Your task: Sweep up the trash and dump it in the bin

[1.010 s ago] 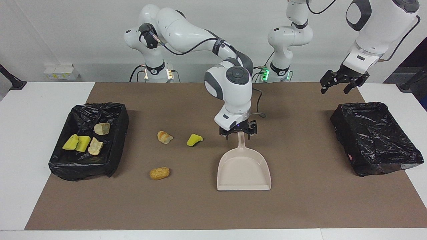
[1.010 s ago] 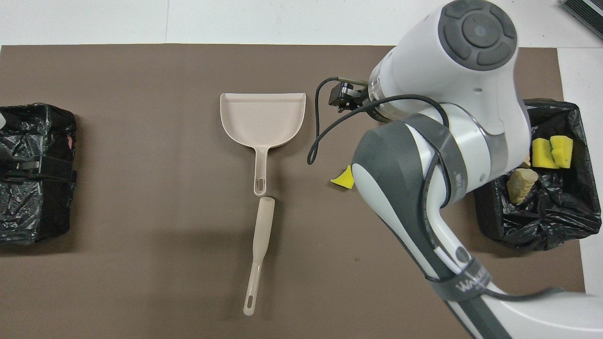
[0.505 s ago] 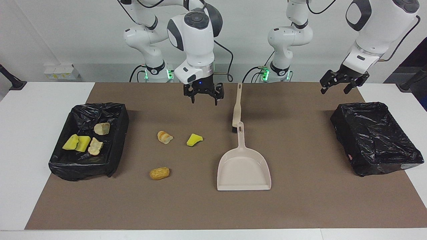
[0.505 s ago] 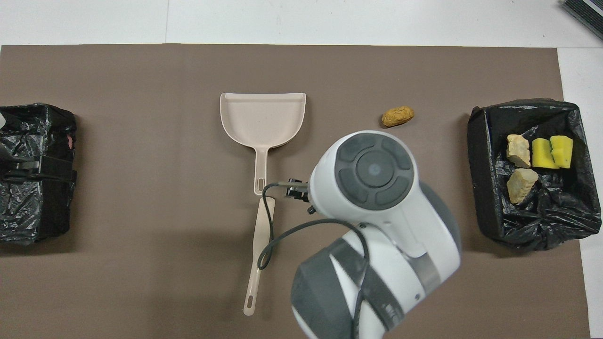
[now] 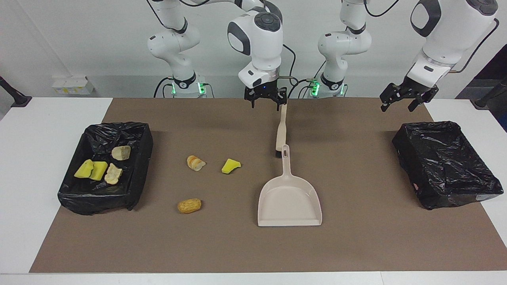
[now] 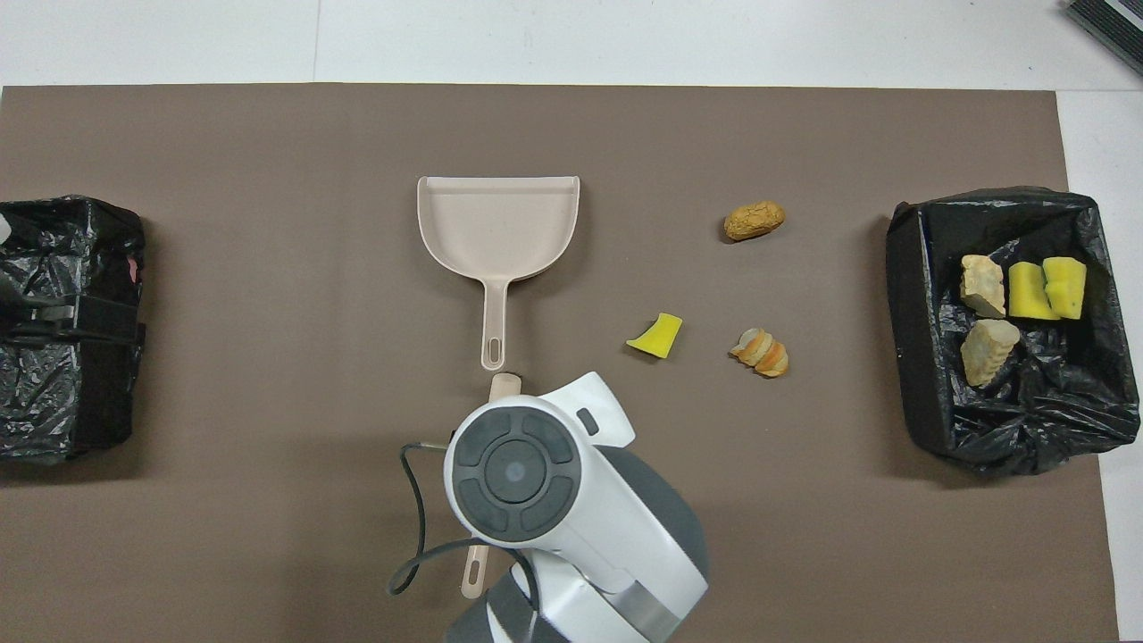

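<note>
– Right gripper (image 5: 265, 99): fingers spread, nothing in them, upper centre of the facing view, hanging over the handle end of the brush (image 5: 281, 130). Left one?

– Left gripper (image 5: 408, 99) is also spread and holding nothing, upper corner at its own arm's end, above the second bin (image 5: 447, 162). That arm waits.

– Where's the trash?

– Three scraps lie loose on the brown mat (image 5: 356, 237), mid-frame toward the right arm's end: a sliced bread lump (image 5: 195, 162), a yellow-green sponge chunk (image 5: 230, 166) just beside it, and a brown roll (image 5: 189, 206) lower in the frame. Four more pieces (two sponge, two bread) already sit in the bin (image 5: 144, 138) at the right arm's end.

– How will they handle?

– My guess is all are light. The sponge looks soft and squashy, and the bread probably crumbles under a pinch. The roll looks rounded and could tumble away from a hard push. Better swept than gripped.

– So grab what?

– The brush, by the middle of its stiff handle, probably smooth plastic, so a firm squeeze. Its bristle end sits right at the tip of the dustpan (image 5: 289, 198) handle (touching or not, can't tell). The dustpan is rigid; take it by the handle too.
</note>
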{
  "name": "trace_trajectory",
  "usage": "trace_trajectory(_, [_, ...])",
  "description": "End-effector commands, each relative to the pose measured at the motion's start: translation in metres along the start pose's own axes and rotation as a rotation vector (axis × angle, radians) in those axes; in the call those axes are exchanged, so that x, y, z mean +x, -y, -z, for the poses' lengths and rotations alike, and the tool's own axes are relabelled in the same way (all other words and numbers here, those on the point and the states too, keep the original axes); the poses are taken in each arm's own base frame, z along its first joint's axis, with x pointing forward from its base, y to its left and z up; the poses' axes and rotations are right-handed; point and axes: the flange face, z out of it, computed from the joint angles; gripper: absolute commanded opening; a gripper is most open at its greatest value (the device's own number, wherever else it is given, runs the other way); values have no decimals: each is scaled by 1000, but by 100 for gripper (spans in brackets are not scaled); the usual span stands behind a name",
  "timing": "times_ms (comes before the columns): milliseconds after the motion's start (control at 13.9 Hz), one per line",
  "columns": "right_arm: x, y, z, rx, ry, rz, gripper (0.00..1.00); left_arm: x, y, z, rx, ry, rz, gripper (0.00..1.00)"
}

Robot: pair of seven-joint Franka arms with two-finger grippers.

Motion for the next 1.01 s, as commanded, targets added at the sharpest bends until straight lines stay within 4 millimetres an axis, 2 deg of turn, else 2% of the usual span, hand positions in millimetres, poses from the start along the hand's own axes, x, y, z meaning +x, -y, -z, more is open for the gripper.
trace_trajectory(0, [-11,19,-34,3,32,-68,100,3,2,2,12,-6,-4,100])
trace_trajectory(72, [-20,31,-46,15,29,-89,100,3,2,3,12,-7,-3,100])
trace_trajectory(216, [-22,40,-66,19,30,-108,100,3,2,2,12,-6,-4,100])
trace_trajectory(361, [-35,52,-85,25,32,-116,100,3,2,2,12,-4,-4,100])
trace_trajectory(505, [-36,44,-96,7,39,-124,100,3,2,2,12,-4,-3,100])
trace_trajectory(721, [-61,44,-119,-22,89,-120,100,2,1,2,12,0,-4,100])
trace_trajectory(866, [-69,38,-130,-32,92,-111,100,2,1,1,12,2,-4,100])
trace_trajectory(938, [-73,38,-129,-33,91,-106,100,1,1,2,12,0,-4,100])
